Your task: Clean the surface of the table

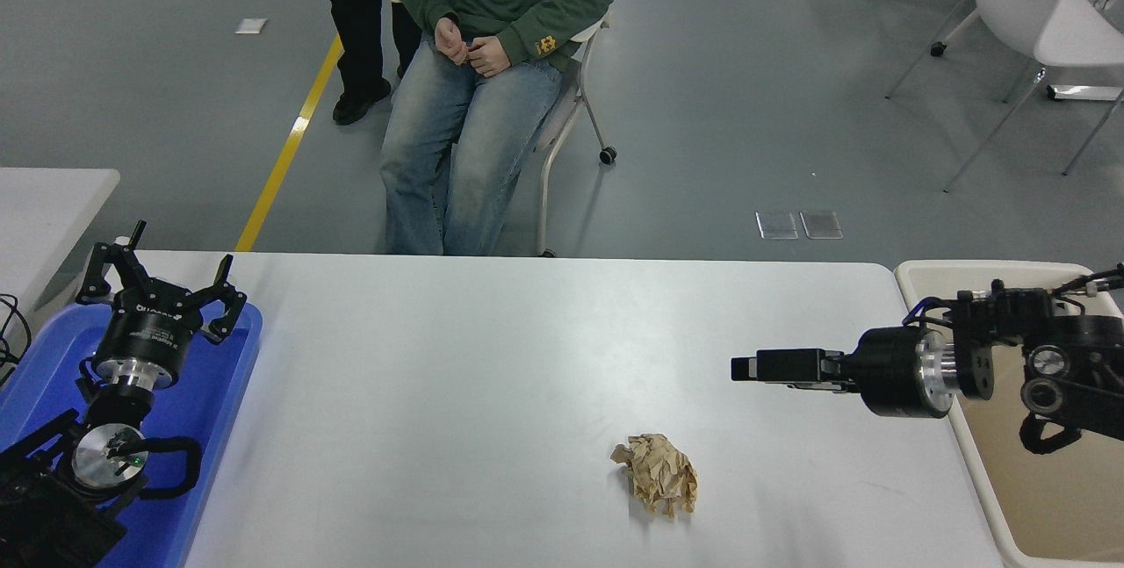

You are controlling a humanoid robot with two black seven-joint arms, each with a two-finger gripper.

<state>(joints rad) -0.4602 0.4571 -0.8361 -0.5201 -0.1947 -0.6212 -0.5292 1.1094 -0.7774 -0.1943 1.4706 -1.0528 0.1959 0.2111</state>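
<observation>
The white table surface [492,357] fills the middle of the head view. A crumpled ball of brown paper [657,485] lies on it, right of centre near the front. My right gripper [746,368] reaches in from the right edge, level and pointing left, above the table and up and to the right of the paper, apart from it. It is seen edge-on and holds nothing. My left gripper [167,274] is parked open at the lower left over the blue tray.
A blue tray [219,392] sits at the table's left end under the left arm. A beige bin [1010,498] stands off the right end. A person in a green top sits on a chair [571,103] at the far side. A smaller white table [44,199] is at the left.
</observation>
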